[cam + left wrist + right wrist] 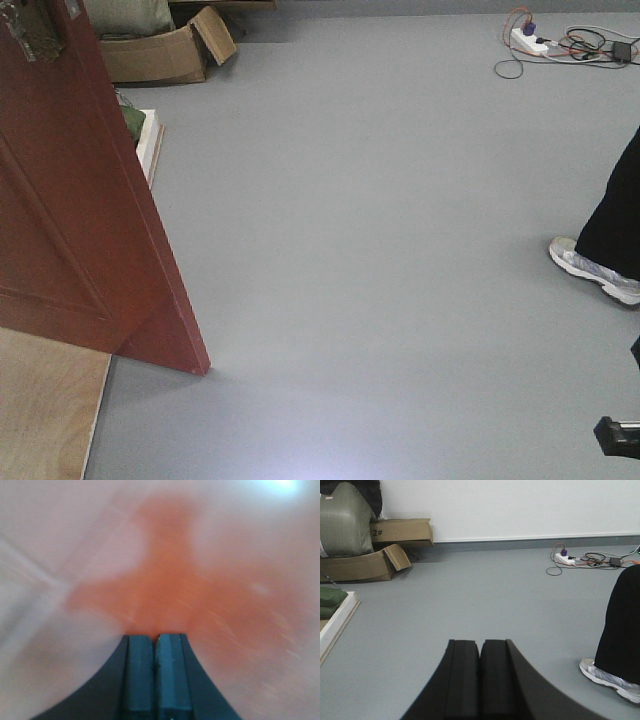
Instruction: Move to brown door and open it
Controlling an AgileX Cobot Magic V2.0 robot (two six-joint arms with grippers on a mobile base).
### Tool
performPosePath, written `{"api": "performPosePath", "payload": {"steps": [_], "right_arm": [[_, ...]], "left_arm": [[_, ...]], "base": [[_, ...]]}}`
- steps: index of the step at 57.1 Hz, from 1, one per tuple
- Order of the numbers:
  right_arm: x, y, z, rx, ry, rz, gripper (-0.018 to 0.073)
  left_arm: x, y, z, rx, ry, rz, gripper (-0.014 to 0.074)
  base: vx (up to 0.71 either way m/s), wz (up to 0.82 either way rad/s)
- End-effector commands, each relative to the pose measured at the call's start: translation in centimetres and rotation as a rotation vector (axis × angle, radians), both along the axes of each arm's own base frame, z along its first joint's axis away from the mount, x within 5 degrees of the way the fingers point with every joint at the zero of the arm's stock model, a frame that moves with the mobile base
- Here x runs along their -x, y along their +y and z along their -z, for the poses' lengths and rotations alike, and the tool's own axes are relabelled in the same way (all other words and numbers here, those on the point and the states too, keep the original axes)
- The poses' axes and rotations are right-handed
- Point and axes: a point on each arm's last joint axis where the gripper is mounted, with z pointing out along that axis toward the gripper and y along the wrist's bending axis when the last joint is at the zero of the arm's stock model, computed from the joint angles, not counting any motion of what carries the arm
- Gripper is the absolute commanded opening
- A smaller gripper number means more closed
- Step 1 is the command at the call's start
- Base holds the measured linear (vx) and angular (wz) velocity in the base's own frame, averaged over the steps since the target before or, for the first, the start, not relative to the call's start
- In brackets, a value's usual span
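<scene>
The brown door stands swung ajar at the left of the front view, its bottom corner on the grey floor and its dark handle plate at the top left. In the left wrist view the door's glossy reddish surface fills the frame, blurred and very close. My left gripper is shut, its tips right at the door face with nothing between the fingers. My right gripper is shut too, empty, hanging over bare grey floor.
A person's dark trouser leg and white shoe are at the right. Cardboard boxes and a green bundle sit at the back left. A power strip with cables lies at the back right. A white frame edge shows behind the door, plywood flooring under it.
</scene>
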Motion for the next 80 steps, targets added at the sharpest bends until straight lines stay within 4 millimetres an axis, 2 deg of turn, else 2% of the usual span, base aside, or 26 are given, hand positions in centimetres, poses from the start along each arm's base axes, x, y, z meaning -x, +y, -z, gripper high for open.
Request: {"api": "performPosePath", "payload": {"steps": [1,80], "right_arm": [[-0.08,-0.08,-0.6,0.007,-0.088,0.009,0.0],[-0.08,-0.08,-0.6,0.007,-0.088,0.009,0.0]], "left_arm": [[2.25,-0.99,-3.77,0.017,-0.115,-0.013,-0.0003],[2.25,-0.99,-3.77,0.017,-0.115,-0.013,-0.0003]], "base": [[0.18,0.03],[0.13,0.0]]}}
